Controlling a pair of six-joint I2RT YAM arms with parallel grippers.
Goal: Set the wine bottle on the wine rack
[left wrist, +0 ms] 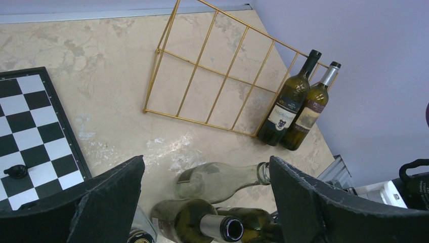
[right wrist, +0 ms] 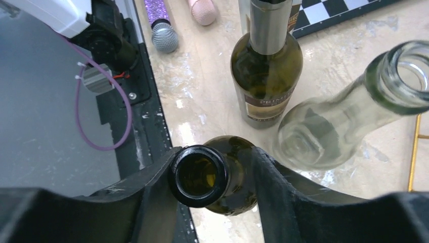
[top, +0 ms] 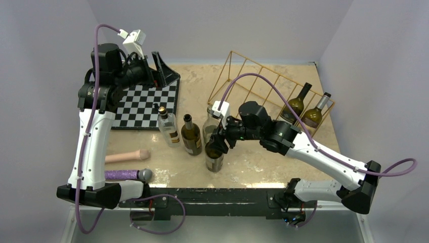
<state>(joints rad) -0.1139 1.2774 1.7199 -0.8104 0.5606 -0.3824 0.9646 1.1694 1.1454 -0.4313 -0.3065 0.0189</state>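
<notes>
A dark green wine bottle (top: pixel 214 161) stands upright near the table's front middle. My right gripper (top: pixel 216 146) is closing on its neck; in the right wrist view the fingers (right wrist: pixel 152 187) flank the open mouth (right wrist: pixel 198 174). The gold wire wine rack (top: pixel 253 76) lies at the back right, and two bottles (top: pixel 296 104) (top: pixel 316 111) lie in its right-hand slots. The rack (left wrist: pixel 212 76) and both bottles also show in the left wrist view. My left gripper (top: pixel 162 66) is open and empty, raised over the checkered board at the back left.
Three more bottles stand close left of the one my right gripper is closing on: a clear one with a gold cap (top: pixel 168 126), a dark one (top: pixel 191 135) and a clear glass one (top: pixel 210 124). A checkered board (top: pixel 146 106) lies at the left. Pink (top: pixel 126 156) and purple (top: pixel 129 175) microphones lie front left.
</notes>
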